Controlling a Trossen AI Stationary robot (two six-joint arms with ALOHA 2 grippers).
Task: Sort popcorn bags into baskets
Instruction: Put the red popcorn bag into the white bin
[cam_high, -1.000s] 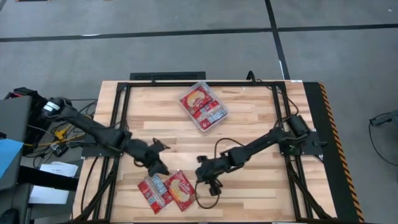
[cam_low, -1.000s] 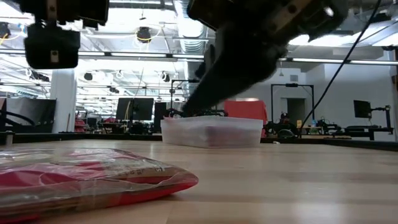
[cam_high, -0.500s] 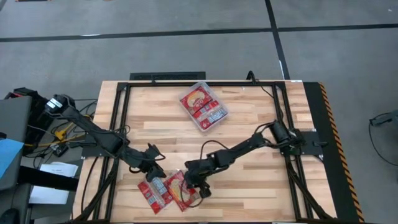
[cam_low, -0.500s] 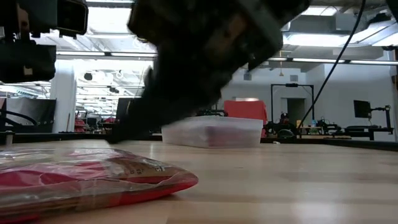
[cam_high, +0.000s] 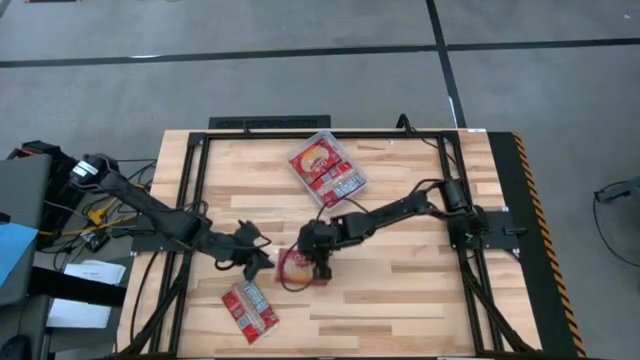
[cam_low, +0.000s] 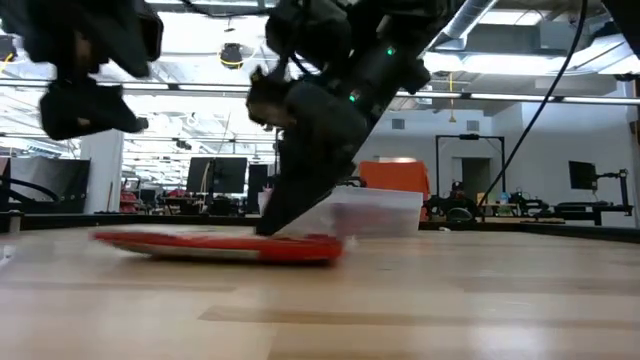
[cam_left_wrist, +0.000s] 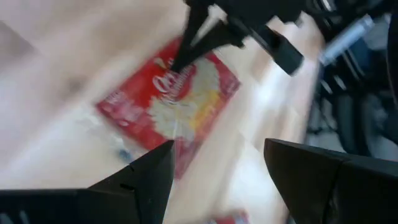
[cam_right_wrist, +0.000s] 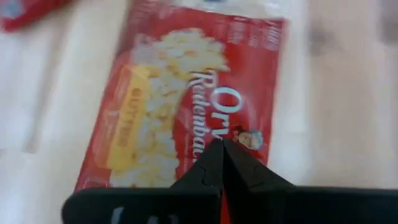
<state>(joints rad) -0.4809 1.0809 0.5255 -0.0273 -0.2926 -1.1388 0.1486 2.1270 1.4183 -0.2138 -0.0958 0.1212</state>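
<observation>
One red popcorn bag (cam_high: 296, 268) with a yellow popcorn picture lies flat near the table's middle. My right gripper (cam_high: 318, 260) is shut at its right edge. It also shows in the low view as a flat red packet (cam_low: 225, 246). My left gripper (cam_high: 262, 258) hovers open just left of that bag, touching nothing. The left wrist view looks down on the bag (cam_left_wrist: 168, 106) between its open fingers (cam_left_wrist: 219, 146). A second popcorn bag (cam_high: 248, 308) lies flat near the near edge. The clear basket (cam_high: 322, 206) at the far side holds several bags. My right gripper (cam_right_wrist: 221, 144) is shut on the popcorn bag's red face (cam_right_wrist: 200, 138) near its right edge, fingertips together. The fingers come down at a slant from the table's right (cam_low: 275, 222). The bag stays flat at table height; whether it is lifted clear, I cannot tell.
Black frame rails run along the table's left, right and far sides (cam_high: 196, 190). A loose black cable hangs from the right arm (cam_high: 400, 215). Bare wood lies between the bag and the basket (cam_high: 400, 290). In the low view the basket (cam_low: 372, 214) stands behind the right gripper.
My right gripper swung down toward the near-left, onto the right-hand bag of the near pair, then drew back toward the far edge with it. That bag now lies flat nearer the table's middle, apart from the other bag. My left gripper dipped toward the bags and came back.
</observation>
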